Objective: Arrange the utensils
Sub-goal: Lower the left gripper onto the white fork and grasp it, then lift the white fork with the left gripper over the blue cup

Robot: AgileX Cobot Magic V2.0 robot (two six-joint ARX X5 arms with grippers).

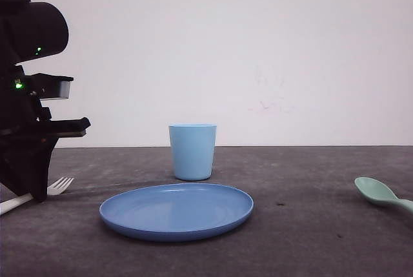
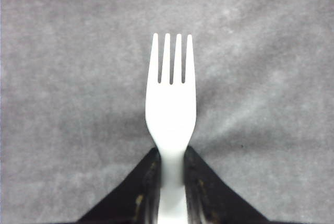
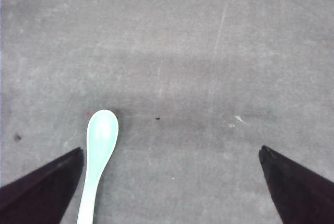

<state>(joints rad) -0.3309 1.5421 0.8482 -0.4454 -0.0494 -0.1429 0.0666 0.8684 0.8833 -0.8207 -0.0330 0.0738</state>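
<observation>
**Fork clamped at the neck, spoon waiting between wide jaws**

The left gripper (image 2: pixel 171 174) has its jaws closed narrow on the white fork (image 2: pixel 170 109), pinching the handle just below the head. The tines project straight ahead of the jaws, in line with them, which should keep the fork from swinging when it is lifted. In the front view the fork (image 1: pixel 57 186) lies low at the desk (image 1: pixel 303 225), so the lift looks not yet begun.

The right gripper (image 3: pixel 172 182) hangs with its jaws spread wide. The mint-green spoon (image 3: pixel 98 156) lies flat on the desk between them, close beside one jaw and well apart from the other, its bowl pointing ahead of the jaws. It is off centre, so I judge the gripper would need to shift sideways before closing.

The light blue cup (image 1: pixel 192 152) stands upright behind the blue plate (image 1: pixel 176 211), midway between the two utensils: a likely holder for both, handles down.
</observation>
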